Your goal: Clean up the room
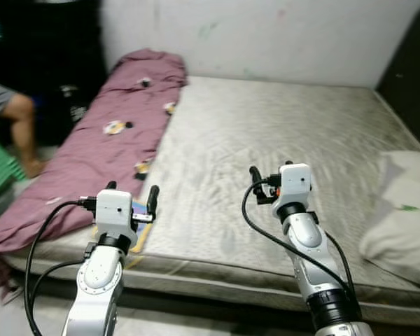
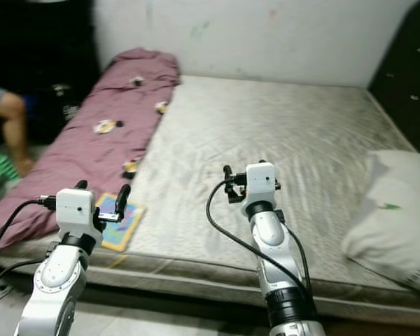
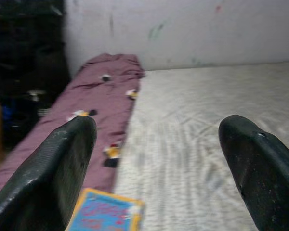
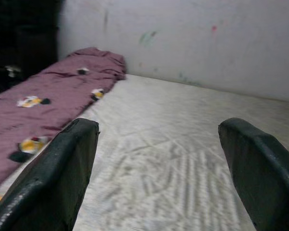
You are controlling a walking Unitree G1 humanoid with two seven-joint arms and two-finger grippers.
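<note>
Facing a bare mattress (image 1: 280,147) set against a pale wall (image 1: 266,35). Along its left edge, a maroon blanket (image 1: 105,150) with small cartoon prints, running from the far corner to the near one and spilling off the side. At the near left corner, just beside the blanket's near end, a colourful book (image 2: 119,220) lying flat. At the right edge, a white pillow (image 1: 402,210). Beyond it, dark furniture (image 1: 413,77) on the far right.

Left gripper (image 1: 131,190) raised above the near left corner, over the book, jaws spread, nothing between. Right gripper (image 1: 269,180) raised over the near middle of the mattress, jaws spread wide in its wrist view, holding nothing. Black cables looping from both wrists.

Far left, off the bed: a person's bare leg (image 1: 24,129) beside something green (image 1: 0,175), blurred, against a dark background.
</note>
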